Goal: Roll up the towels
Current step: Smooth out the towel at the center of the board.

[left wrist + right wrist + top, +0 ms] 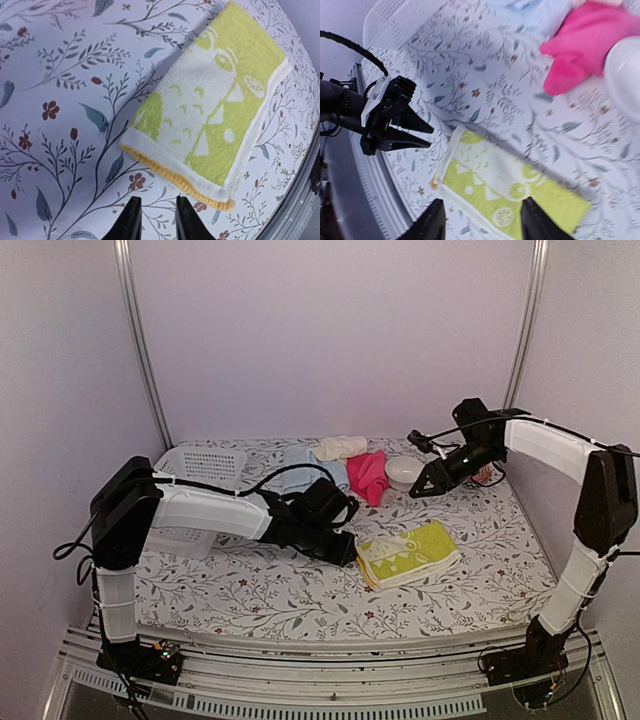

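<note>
L tool (157,201) narrowly parted, empty, beside yellow-green towel (210,100); R tool (483,202) wide

I count four small cloth towels in the top view. One yellow-green towel with a white pattern (408,554) is right of centre. One hot pink towel (368,475), one light blue towel (300,468) and one cream towel (341,447) are at upper centre. I see one white perforated plastic basket (205,468) at left and one round white bowl (404,472). There is one floral-print table covering (300,605). There are two black grippers: left gripper (350,550), right gripper (415,490).
</note>
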`<action>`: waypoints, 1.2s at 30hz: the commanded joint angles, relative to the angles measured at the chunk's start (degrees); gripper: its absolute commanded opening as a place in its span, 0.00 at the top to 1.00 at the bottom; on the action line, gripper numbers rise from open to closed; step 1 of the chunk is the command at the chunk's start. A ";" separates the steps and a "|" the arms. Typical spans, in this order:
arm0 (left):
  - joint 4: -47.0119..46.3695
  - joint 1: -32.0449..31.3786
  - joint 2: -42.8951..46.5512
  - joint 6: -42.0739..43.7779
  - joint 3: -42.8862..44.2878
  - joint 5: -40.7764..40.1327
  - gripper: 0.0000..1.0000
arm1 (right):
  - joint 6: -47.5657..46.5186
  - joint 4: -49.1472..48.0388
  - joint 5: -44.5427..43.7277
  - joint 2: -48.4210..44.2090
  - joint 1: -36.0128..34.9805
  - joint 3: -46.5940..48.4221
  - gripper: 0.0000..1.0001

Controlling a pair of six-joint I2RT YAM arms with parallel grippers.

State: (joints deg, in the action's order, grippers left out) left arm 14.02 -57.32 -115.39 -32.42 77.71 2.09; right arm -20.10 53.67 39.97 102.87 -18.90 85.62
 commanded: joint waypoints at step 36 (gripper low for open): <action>-2.17 -1.87 -11.74 10.42 11.83 9.61 0.74 | -7.33 -12.28 -21.32 -1.72 8.24 -30.50 0.79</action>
State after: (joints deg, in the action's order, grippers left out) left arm 11.25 -58.72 -127.44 -23.09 89.01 12.64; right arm -27.97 41.80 23.83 102.15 -11.05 58.50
